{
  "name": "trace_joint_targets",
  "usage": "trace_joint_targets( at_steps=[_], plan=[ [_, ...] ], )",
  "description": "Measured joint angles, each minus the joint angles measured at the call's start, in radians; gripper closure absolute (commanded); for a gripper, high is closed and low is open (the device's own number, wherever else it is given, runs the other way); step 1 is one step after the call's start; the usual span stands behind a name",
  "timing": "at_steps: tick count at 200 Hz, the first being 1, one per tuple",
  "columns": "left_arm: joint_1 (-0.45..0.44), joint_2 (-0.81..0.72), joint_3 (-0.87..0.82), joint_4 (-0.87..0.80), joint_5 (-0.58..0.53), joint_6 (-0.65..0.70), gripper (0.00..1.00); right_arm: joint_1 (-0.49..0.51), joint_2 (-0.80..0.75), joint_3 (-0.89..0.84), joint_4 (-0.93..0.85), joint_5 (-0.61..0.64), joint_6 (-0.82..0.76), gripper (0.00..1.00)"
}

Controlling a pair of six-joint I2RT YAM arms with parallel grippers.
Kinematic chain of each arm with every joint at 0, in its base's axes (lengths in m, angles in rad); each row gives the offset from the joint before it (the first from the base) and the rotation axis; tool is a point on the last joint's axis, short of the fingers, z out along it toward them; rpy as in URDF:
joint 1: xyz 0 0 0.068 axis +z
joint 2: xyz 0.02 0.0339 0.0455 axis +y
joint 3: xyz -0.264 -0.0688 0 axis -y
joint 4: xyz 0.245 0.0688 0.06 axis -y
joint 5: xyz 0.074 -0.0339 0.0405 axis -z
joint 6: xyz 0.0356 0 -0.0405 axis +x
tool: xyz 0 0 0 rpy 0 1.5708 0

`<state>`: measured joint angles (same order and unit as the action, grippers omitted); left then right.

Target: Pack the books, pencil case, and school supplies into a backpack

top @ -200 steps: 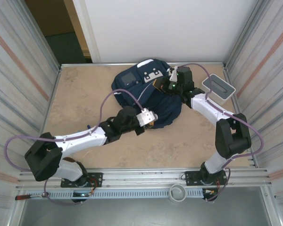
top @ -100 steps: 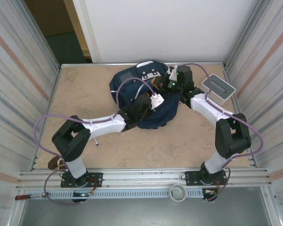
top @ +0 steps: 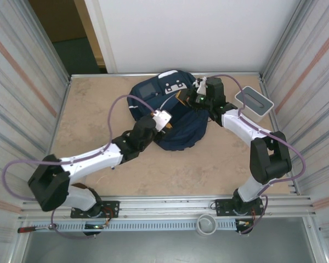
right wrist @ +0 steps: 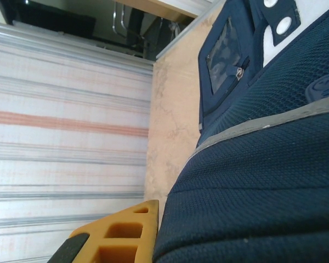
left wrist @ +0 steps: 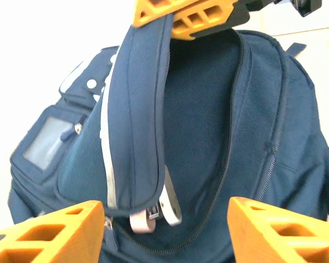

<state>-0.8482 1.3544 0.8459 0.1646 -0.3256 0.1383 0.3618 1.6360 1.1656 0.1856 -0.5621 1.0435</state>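
The navy backpack (top: 178, 123) lies at the back middle of the table with its main zip open (left wrist: 230, 159). My right gripper (top: 199, 94) is shut on the backpack's upper flap (left wrist: 134, 109) and holds it up; its orange fingers (left wrist: 200, 19) show at the top of the left wrist view. A pink-and-silver stapler (left wrist: 153, 213) rests just inside the opening, under the flap's tip. My left gripper (left wrist: 167, 235) hovers open in front of the opening, apart from the stapler. In the right wrist view, navy fabric (right wrist: 263, 181) presses against one finger (right wrist: 118, 233). Books and pencil case are hidden.
A white box with a grey top (top: 254, 102) stands at the back right, close to the right arm. Striped fabric curtains (top: 22, 82) close in both sides. A white cup (top: 206, 223) sits on the rail at the near edge.
My left arm reached over the backpack opening and then drew back a little to the left. Its jaws widened. The right gripper has kept hold of the flap.
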Motion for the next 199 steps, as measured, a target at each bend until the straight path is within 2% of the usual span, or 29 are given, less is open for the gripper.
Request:
trace_joint_targets(
  at_steps=[37, 72, 101, 128, 199],
  plan=[
    [0.095, -0.029, -0.051, -0.084, 0.157, -0.172, 0.68, -0.003, 0.008, -0.010, 0.028, -0.010, 0.003, 0.92],
    [0.102, 0.069, -0.051, -0.088, 0.248, -0.257, 0.77, -0.003, 0.015, -0.010, 0.035, -0.013, 0.003, 0.92],
    [0.107, 0.189, -0.003, -0.076, 0.257, -0.288, 0.82, -0.003, 0.015, -0.010, 0.035, -0.014, 0.003, 0.92],
    [0.134, 0.276, 0.056, -0.039, 0.256, -0.310, 0.83, -0.002, 0.015, -0.010, 0.035, -0.014, 0.003, 0.92],
    [0.182, 0.341, 0.109, 0.029, 0.259, -0.368, 0.78, -0.002, 0.015, -0.047, 0.075, -0.011, 0.003, 0.92]
  ],
)
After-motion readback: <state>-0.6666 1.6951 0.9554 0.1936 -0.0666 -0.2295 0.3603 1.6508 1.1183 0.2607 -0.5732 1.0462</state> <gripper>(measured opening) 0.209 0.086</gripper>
